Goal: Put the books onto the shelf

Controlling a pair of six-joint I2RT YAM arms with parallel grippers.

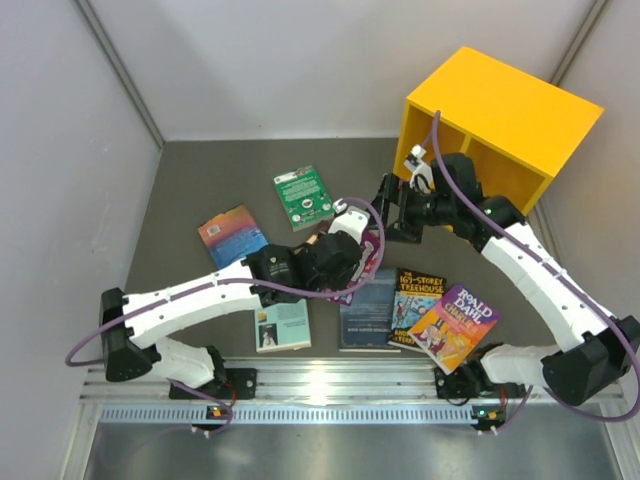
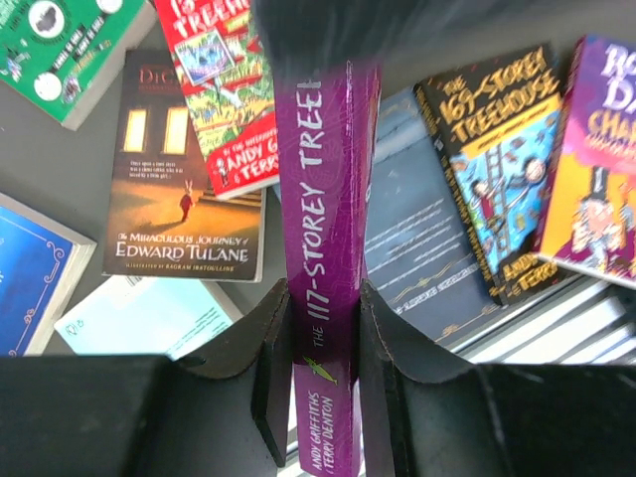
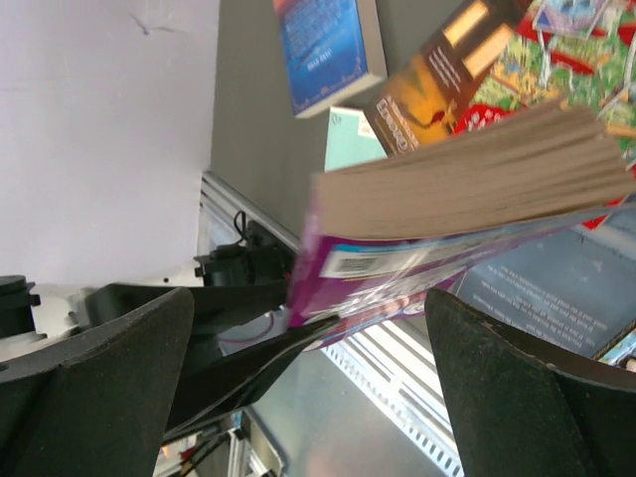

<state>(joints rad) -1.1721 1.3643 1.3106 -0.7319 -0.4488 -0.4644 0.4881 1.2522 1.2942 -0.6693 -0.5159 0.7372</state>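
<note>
From above, the left gripper (image 1: 338,252) is holding a purple book (image 1: 368,268) up over the middle of the desk (image 1: 190,170). The right gripper (image 1: 398,208) is reaching in just beside it. The yellow shelf (image 1: 500,115) is standing at the back right, on the right arm's side. The other books are lying flat on the desk, such as a green book (image 1: 303,197), a blue book (image 1: 232,236) and a Roald Dahl book (image 1: 455,325). I am not seeing any book in the shelf.

In the left wrist view, the left gripper is clamping the purple book, with one finger (image 2: 270,383) pressing on each cover. It is gripping one end only, so the rest is sticking out free.

In the right wrist view, the right gripper's fingers (image 3: 109,368) are standing wide apart, with the purple book's page edge between them. I cannot tell if they are touching it. I think the book is being passed over, because the shelf is nearer the right arm.
</note>
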